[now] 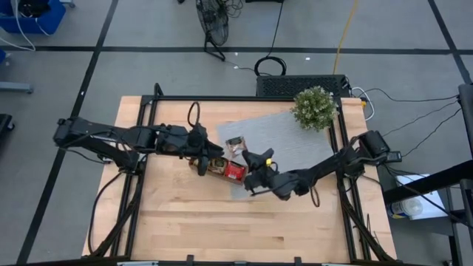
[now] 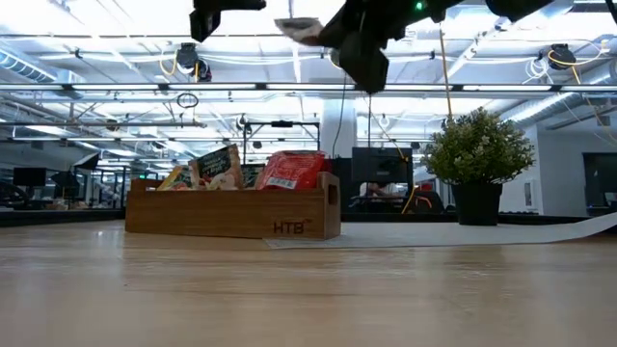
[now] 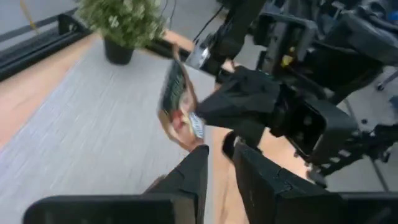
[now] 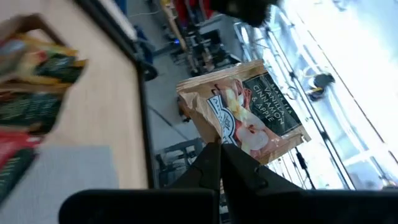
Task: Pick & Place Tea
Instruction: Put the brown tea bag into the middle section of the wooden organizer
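Dark fingers (image 4: 219,163) of the right gripper (image 1: 238,145) fill the near edge of the right wrist view, pinched tight on the lower corner of a tea sachet (image 4: 244,113). That sachet is tan with a dark green label panel and a picture of apple slices, and it fans out beyond the fingertips, raised well above the surface (image 1: 192,222). From the low view it shows as a pale flat piece (image 2: 299,28) high overhead, level with the dark arms.

Just beside the right fingers, the left gripper (image 3: 219,158) faces the same sachet (image 3: 178,102); its two fingers (image 3: 189,177) stand slightly parted with a narrow gap between them, grasping nothing, and the sachet hangs just past their tips without touching them.

Below both sets of fingers sits the wooden tray (image 2: 231,212), its front marked with letters, resting partly on a grey mat (image 1: 295,140). More tea sachets (image 2: 289,171) stand upright inside it: red ones at one end, green and orange ones (image 2: 214,166) at the other. A small potted plant (image 1: 315,108) stands at the mat's far corner, well apart from either gripper.
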Action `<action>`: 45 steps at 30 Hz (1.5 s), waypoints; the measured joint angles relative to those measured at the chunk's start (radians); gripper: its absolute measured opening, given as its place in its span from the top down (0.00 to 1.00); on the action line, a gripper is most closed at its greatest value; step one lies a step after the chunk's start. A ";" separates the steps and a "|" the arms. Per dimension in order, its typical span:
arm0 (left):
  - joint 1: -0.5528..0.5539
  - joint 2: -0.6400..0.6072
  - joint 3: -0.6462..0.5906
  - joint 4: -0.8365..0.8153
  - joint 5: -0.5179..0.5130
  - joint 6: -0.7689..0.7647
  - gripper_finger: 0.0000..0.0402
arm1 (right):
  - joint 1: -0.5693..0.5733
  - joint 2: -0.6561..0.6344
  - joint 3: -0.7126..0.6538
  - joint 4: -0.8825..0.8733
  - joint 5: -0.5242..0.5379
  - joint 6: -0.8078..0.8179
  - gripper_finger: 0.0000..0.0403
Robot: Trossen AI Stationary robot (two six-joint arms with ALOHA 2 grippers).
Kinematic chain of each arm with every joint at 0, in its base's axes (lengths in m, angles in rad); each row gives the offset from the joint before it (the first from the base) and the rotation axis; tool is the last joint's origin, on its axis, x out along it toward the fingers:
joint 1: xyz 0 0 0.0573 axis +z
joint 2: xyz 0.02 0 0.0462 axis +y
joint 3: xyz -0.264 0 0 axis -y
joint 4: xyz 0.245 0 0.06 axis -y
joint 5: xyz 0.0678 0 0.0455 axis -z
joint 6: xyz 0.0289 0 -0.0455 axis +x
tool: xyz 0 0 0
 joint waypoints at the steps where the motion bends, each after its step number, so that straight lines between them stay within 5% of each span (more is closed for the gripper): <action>1: 0.000 0.008 0.002 0.017 0.001 -0.002 0.78 | 0.000 -0.007 -0.011 0.036 -0.001 -0.015 1.00; 9: 0.028 0.068 -0.002 0.048 -0.013 -0.024 0.60 | 0.002 -0.008 -0.046 0.130 -0.084 -0.032 1.00; 17: 0.064 0.098 0.000 0.115 -0.003 -0.018 0.57 | 0.002 -0.008 -0.049 0.128 -0.087 -0.024 1.00; 24: 0.080 0.099 0.000 0.136 0.041 -0.003 0.67 | 0.002 -0.008 -0.049 0.112 -0.088 -0.005 1.00; 30: 0.080 0.100 0.000 0.134 0.099 0.107 0.96 | 0.002 -0.008 -0.049 0.093 -0.110 0.055 1.00; 38: 0.058 0.057 0.000 0.070 0.020 0.370 0.99 | 0.020 -0.010 -0.047 -0.035 -0.136 0.453 0.99; 45: 0.008 0.000 0.000 -0.204 -0.024 0.669 0.99 | 0.077 -0.008 -0.048 -0.246 -0.192 0.755 0.96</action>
